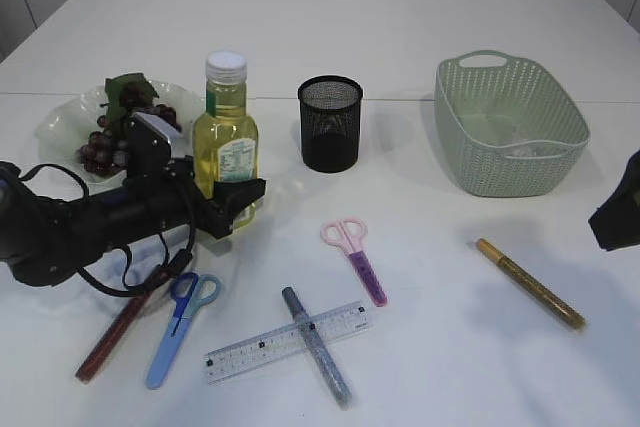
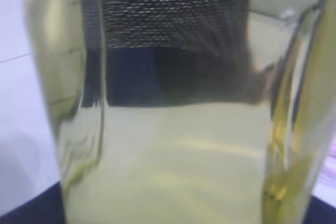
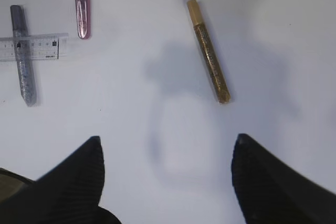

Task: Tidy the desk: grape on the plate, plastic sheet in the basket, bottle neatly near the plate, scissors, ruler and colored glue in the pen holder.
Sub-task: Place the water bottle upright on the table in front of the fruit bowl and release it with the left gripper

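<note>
Lying nearest the camera are the loose bits: ruler [image 1: 288,340] w/ the silver glue pen [image 1: 316,345] crossed over it, blue scissors [image 1: 181,315], red glue pen [image 1: 118,332], pink scissors [image 1: 354,257], gold glue pen [image 1: 529,283]. Count: 2 scissors, 1 ruler, 3 glue pens, all flat on the table [image 1: 440,367], none in the pen holder [image 1: 329,123] yet. Right gripper [image 3: 167,153] hovers above the gold pen, jaws wide apart, empty. Left gripper [image 1: 236,199] sits at the bottle [image 1: 225,137] base; the wrist cam is filled w/ yellow liquid, so a grip looks likely but can't tell for sure. Bottle stands upright just beside the plate [image 1: 70,117], prob. being tidied there. Grapes [image 1: 125,127] on plate. Farther back: 1 holder, 1 basket [image 1: 510,127], sth pale inside, maybe the plastic sheet.
</note>
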Robot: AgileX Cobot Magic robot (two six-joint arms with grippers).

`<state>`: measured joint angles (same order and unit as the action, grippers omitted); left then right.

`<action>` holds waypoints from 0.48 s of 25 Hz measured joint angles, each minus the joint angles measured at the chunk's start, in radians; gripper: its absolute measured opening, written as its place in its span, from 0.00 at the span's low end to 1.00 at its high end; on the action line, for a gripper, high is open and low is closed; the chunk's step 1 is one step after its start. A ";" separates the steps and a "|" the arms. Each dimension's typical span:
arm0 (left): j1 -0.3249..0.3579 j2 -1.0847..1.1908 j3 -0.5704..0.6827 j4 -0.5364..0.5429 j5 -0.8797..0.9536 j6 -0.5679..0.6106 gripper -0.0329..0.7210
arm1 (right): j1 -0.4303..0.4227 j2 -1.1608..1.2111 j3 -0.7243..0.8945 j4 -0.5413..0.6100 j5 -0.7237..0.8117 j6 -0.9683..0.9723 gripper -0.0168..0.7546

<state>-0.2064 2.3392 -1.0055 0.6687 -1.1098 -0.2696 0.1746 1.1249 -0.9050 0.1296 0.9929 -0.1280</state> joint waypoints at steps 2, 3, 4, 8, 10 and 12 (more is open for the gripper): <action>-0.012 0.000 0.000 0.002 0.000 0.002 0.64 | 0.000 0.000 0.000 0.000 0.000 0.000 0.78; -0.013 0.000 0.000 0.002 0.000 0.002 0.64 | 0.000 0.000 0.000 0.000 0.000 0.000 0.78; -0.016 0.000 0.000 0.000 0.000 0.002 0.64 | 0.000 0.000 0.000 0.000 -0.002 0.000 0.78; -0.019 -0.017 0.000 0.000 0.025 0.002 0.64 | 0.000 0.000 0.000 0.000 -0.004 0.000 0.78; -0.019 -0.029 0.000 -0.007 0.028 0.002 0.64 | 0.000 0.000 0.000 0.000 -0.006 0.000 0.78; -0.019 -0.033 0.000 -0.019 0.030 0.002 0.64 | 0.000 0.000 0.000 0.000 -0.006 0.000 0.78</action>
<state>-0.2249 2.3065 -1.0055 0.6498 -1.0803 -0.2679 0.1746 1.1249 -0.9050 0.1296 0.9867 -0.1280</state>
